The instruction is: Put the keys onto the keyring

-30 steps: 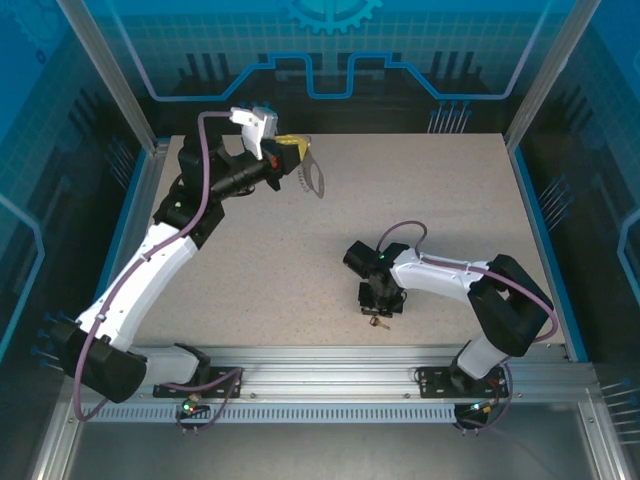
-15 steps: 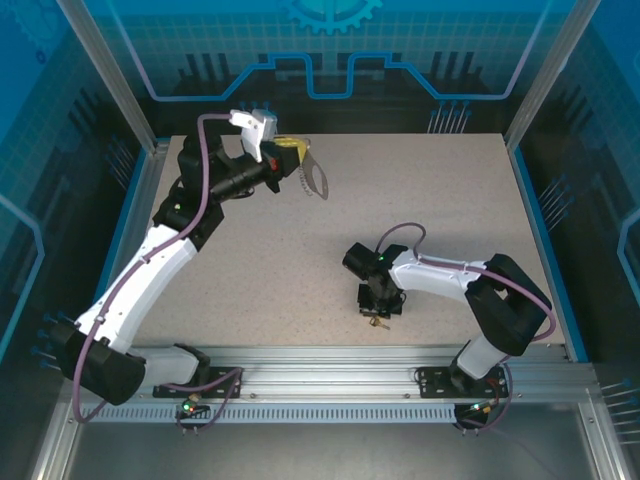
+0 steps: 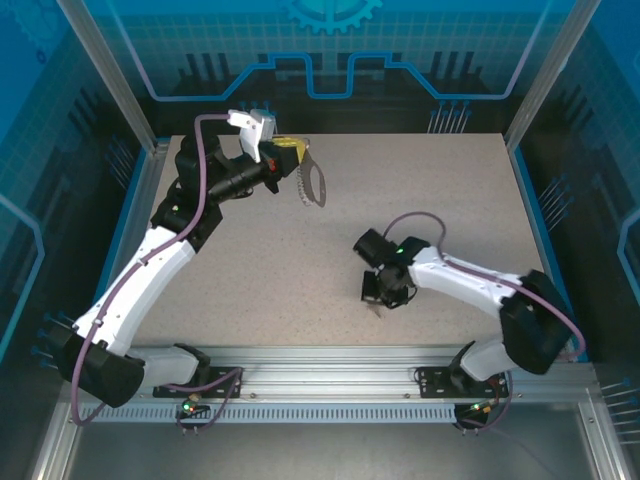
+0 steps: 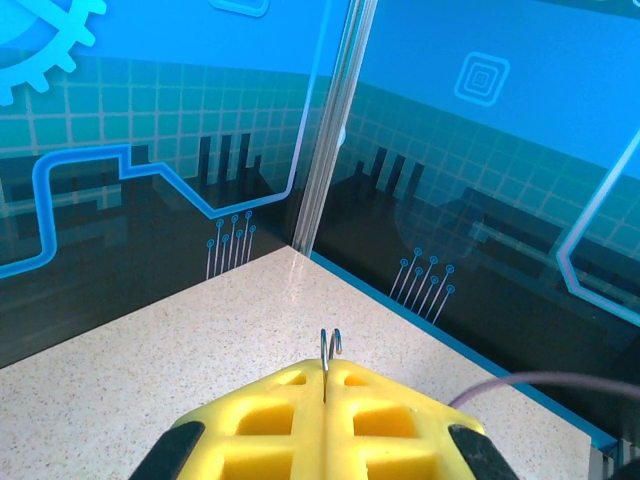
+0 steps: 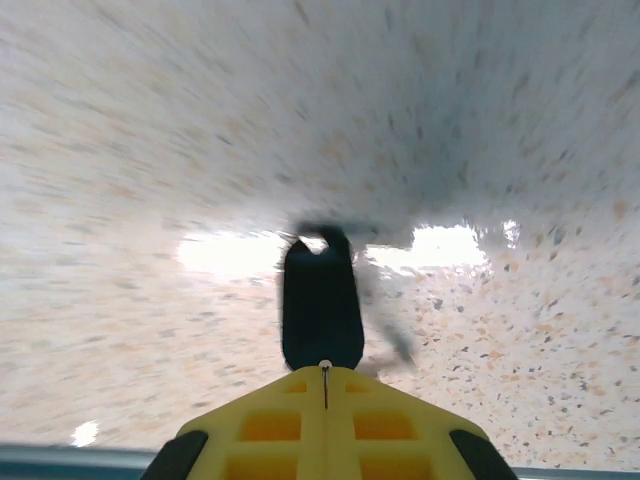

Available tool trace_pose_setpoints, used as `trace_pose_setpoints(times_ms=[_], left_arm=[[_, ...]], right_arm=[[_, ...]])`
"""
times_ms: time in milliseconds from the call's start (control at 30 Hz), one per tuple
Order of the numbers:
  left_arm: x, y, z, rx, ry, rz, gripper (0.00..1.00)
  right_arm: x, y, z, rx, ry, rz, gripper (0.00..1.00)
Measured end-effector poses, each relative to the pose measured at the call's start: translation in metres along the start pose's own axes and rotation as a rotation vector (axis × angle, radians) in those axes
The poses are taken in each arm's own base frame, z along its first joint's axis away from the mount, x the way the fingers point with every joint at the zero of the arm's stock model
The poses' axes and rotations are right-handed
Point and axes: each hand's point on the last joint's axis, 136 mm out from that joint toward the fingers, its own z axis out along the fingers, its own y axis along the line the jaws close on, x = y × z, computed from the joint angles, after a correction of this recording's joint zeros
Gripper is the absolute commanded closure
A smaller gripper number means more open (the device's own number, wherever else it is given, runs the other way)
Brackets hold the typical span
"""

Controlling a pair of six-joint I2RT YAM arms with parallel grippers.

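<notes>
Left claw (image 3: 291,150): you have it raised over the far left of the table (image 3: 430,210), with the yellow fingers (image 4: 390,425) pressed flat together and no gap between them. It is pinching the keyring (image 3: 313,184), which hangs below and to the right of the tips as a pale grey oval. From above you cannot tell whether its lower end touches the table. In the left wrist view a thin wire bend of the keyring (image 4: 331,345) stands up out of the seam between the fingertips, with the far corner of the table beyond it. Right claw (image 3: 377,297): it sits right of centre, toward the near edge, and points down at the table. Its fingers (image 5: 260,425) are also closed tight on each other. The key (image 5: 320,305) is held at the tips, and its black head sticks straight out from the seam over the speckled surface. That wrist view is smeared. A grey streak slants off to the right of the head, and you cannot tell whether it is blade or shadow. You also cannot tell whether the head rests on the table or hangs just above it. From above, the key is a small blurred streak just below the claw. Key and keyring are well apart: the key is near and right, the keyring far and left.
</notes>
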Motion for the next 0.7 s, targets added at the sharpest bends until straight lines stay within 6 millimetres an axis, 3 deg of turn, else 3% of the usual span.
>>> trace_pose_setpoints(times_ms=[167, 367, 567, 700], left_arm=[[0.0, -0.004, 0.001, 0.009, 0.001, 0.0, 1.0], [-0.006, -0.017, 0.01, 0.045, 0.002, 0.006, 1.0], [-0.006, -0.022, 0.023, 0.068, 0.026, 0.0, 1.0], [-0.006, -0.024, 0.029, 0.082, 0.039, 0.002, 1.0]], right_arm=[[-0.057, 0.024, -0.079, -0.287, -0.209, -0.019, 1.0], [-0.113, 0.038, -0.146, -0.564, -0.383, -0.067, 1.0], [-0.15, 0.061, -0.219, -0.821, -0.532, -0.167, 1.0], [-0.158, 0.078, -0.266, -0.967, -0.622, -0.27, 1.0]])
